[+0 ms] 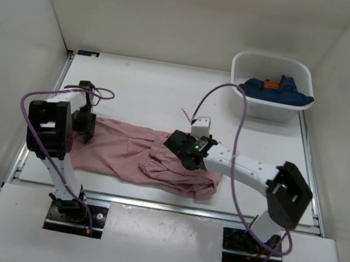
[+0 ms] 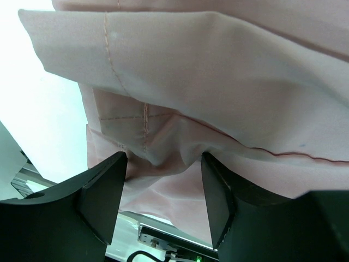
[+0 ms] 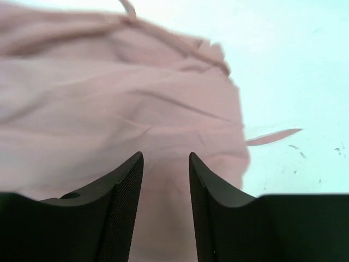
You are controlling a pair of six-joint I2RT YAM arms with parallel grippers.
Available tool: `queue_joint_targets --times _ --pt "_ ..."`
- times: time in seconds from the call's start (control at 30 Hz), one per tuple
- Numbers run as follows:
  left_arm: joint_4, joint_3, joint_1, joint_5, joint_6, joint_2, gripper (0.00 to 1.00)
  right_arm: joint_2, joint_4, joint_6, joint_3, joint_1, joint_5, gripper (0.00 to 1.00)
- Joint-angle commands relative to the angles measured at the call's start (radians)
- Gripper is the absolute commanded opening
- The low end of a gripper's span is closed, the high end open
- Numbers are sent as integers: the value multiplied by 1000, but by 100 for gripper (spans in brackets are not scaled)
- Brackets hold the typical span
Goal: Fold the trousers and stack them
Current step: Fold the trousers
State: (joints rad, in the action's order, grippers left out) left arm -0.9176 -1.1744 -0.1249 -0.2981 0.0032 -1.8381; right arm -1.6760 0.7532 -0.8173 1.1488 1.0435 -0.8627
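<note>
Black fingers (image 2: pixel 103 196) of the left gripper (image 2: pixel 163 174) are spread wide apart, right up close, and a bunched bit of the pink trousers (image 2: pixel 218 82) with a stitched edge sits in the gap between them. From above, the trousers lie flat and wrinkly across the middle of the white table (image 1: pixel 142 85), with this gripper at their left end. The right gripper (image 3: pixel 166 180) hangs over the pink cloth, its fingers (image 3: pixel 128 207) a little apart and pinching nothing. The right arm hides part of the trousers from above. A thin pink string (image 3: pixel 272 135) lies on the table beside the cloth. Far off in the back right corner stands a white tub (image 1: pixel 269 110) holding dark blue clothes (image 1: pixel 282 93) with an orange tag (image 1: pixel 272 85).
</note>
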Motion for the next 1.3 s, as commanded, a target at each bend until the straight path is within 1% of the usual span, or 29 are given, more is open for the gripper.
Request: queue_joint_targets --times 0.0,0.03,0.1,0.13,0.17,0.2,0.23,0.27,0.33,0.37,0.4,0.5,0.53,0.6,0.63,0.7,0.73,0.8,0.83,0.87,0.9,0.93,1.0,1.03,1.07,1.1,1.13,1.2,1.27 --pt "-10 -16 -2 11 -3 68 69 159 174 -109 101 47 -154 45" --pt "-10 -16 -2 11 -3 68 69 182 190 -120 101 47 -136 45" --pt "-10 -16 -2 20 -3 68 69 234 201 -143 46 47 -29 38" --pt "-20 -16 -2 20 -3 68 69 257 183 -152 23 47 17 35" --pt "-20 -16 -2 20 -3 68 69 257 154 -131 -6 47 71 27" --pt "-20 -16 -2 20 -3 68 69 271 121 -116 -68 47 127 24" --pt "-20 -16 -2 20 -3 68 69 271 59 -102 -99 47 228 21" --pt "-20 -16 -2 20 -3 68 69 271 31 -73 -127 47 273 15" --pt "-20 -16 -2 11 -3 57 69 248 3 -72 -193 29 313 8" --pt "-20 -16 -2 11 -3 57 69 248 -9 -72 -220 20 336 2" --pt "-20 -16 -2 11 -3 57 69 248 -24 -83 -283 10 346 0" --pt "-20 -16 -2 11 -3 57 69 248 -61 -83 -357 -20 355 0" --pt "-20 -16 -2 11 -3 57 69 257 -61 -83 -368 -31 331 0" --pt "-20 -16 -2 11 -3 48 69 291 -52 -59 -368 -43 297 0" --pt "-20 -25 -2 11 -3 48 69 303 -37 -45 -342 -56 281 1" --pt "-29 -25 -2 11 -3 48 69 341 -6 -19 -308 -56 225 6" --pt "-29 -25 -2 11 -3 48 69 357 11 -7 -290 -65 202 18" --pt "-38 -25 -2 11 -3 48 69 425 66 -6 -239 -65 160 34" --pt "-38 -25 -2 11 -3 57 69 458 77 -29 -230 -65 146 50" --pt "-38 -25 -2 20 -3 57 70 494 77 -46 -230 -65 134 57" --pt "-38 -25 -2 20 -3 69 70 569 77 -62 -230 -65 134 63" --pt "-38 -25 -2 20 -3 69 70 603 65 -74 -253 -97 148 74" --pt "-47 -25 -2 30 -3 79 70 663 -4 -86 -323 -169 244 82" --pt "-47 -25 -11 30 -3 79 70 664 -44 -66 -355 -262 413 84" --pt "-56 -37 -12 39 -3 79 70 664 -84 -27 -389 -308 509 89" --pt "-69 -57 -12 50 -3 79 70 642 -153 -14 -447 -356 603 92" --pt "-69 -73 -21 50 -3 79 70 622 -185 -2 -472 -432 685 94" --pt "-96 -126 -32 89 -3 98 71 564 -238 7 -526 -467 796 98" --pt "-119 -160 -47 100 -3 120 71 515 -310 7 -557 -481 829 98"
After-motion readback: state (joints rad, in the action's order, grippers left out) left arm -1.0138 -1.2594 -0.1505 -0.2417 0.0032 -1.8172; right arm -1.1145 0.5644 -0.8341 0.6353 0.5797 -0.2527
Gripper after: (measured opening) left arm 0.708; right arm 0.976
